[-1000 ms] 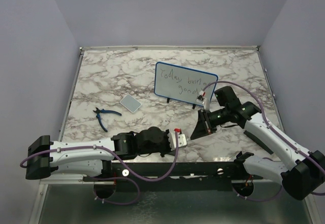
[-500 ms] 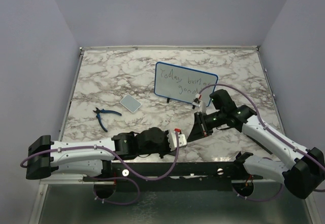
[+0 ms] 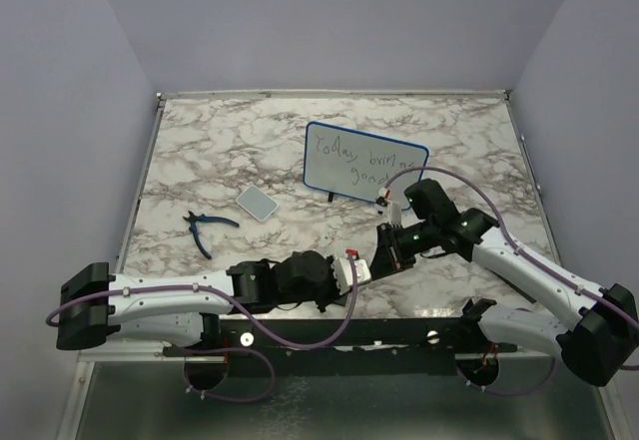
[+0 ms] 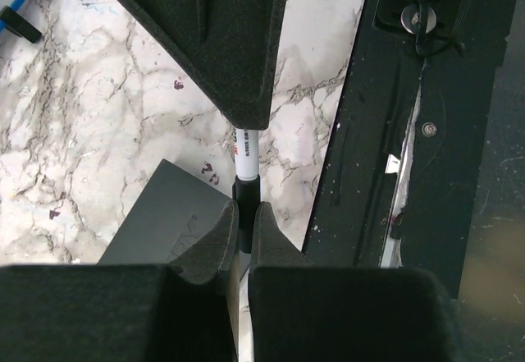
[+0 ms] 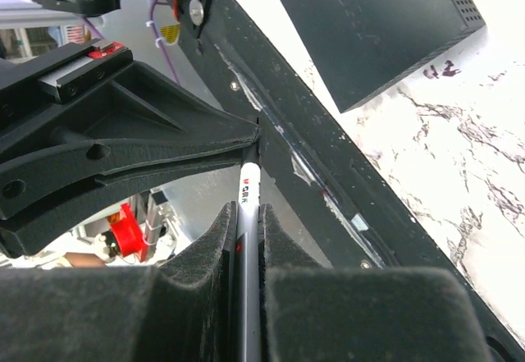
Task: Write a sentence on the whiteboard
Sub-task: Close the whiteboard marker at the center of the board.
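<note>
- My left gripper (image 4: 244,224) is pinched tight on the black end of a marker (image 4: 246,153), low in the left wrist frame.
- My right gripper (image 5: 245,226) clamps the same marker's white barrel.
- The whiteboard (image 3: 324,173) stands upper centre in the top view.
- The sentence (image 3: 356,161) sits on it in two lines.
- A black pad (image 5: 369,25) lies near the marker.

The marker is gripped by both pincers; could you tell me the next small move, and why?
Probably the right pincer should press the marker gently toward the left pincer: both clamp it end to end, seemingly capping it, the sentence written.
</note>
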Controlling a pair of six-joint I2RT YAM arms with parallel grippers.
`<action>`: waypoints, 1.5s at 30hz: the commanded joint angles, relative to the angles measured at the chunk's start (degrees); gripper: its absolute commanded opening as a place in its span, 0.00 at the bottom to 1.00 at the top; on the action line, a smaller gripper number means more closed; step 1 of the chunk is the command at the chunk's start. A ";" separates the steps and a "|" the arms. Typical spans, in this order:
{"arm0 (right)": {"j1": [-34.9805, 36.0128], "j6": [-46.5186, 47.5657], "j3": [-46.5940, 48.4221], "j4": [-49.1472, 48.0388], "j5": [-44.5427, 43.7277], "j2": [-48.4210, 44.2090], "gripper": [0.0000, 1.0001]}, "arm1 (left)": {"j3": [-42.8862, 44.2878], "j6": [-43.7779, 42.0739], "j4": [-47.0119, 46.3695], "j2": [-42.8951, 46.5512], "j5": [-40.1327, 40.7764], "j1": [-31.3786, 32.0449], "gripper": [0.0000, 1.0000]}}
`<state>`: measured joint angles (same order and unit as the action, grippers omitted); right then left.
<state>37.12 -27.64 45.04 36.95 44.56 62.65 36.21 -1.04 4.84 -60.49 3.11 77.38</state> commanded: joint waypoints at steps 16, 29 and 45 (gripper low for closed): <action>9.55 -6.88 -4.56 -8.93 -3.65 4.44 0.01 | -3.86 4.23 -25.24 0.98 8.24 0.37 0.00; 14.44 -13.93 -4.87 -15.16 -3.16 11.61 0.01 | -3.18 2.00 -25.66 2.44 8.04 0.37 0.00; 20.05 -16.01 -1.81 -13.19 -10.63 13.18 0.01 | -3.52 2.43 -24.10 3.61 8.06 0.38 0.00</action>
<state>53.32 -42.85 41.69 21.39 31.81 76.05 28.58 2.59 7.44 -61.10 5.08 78.74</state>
